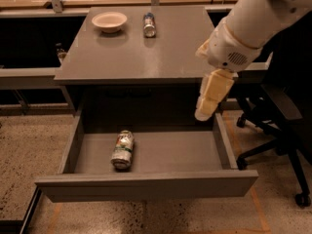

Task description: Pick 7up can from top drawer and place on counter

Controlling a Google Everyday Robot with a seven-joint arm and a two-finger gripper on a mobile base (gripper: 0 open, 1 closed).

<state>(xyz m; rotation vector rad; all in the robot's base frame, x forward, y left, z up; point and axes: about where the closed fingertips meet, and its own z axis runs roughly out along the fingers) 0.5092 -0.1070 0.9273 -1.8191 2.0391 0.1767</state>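
The 7up can point(122, 149) lies on its side in the left half of the open top drawer point(146, 186), one silver end toward the drawer front. The grey counter point(146, 52) is directly above the drawer. My gripper point(210, 95) hangs down from the white arm point(253, 23) over the right rear corner of the drawer, beside the counter's front right edge. It is well to the right of the can and above it, and holds nothing that I can see.
A white bowl point(109, 21) and a darker blue-and-silver can point(149, 25) are at the back of the counter. A black office chair point(275, 130) is to the right of the drawer. Speckled floor lies on both sides.
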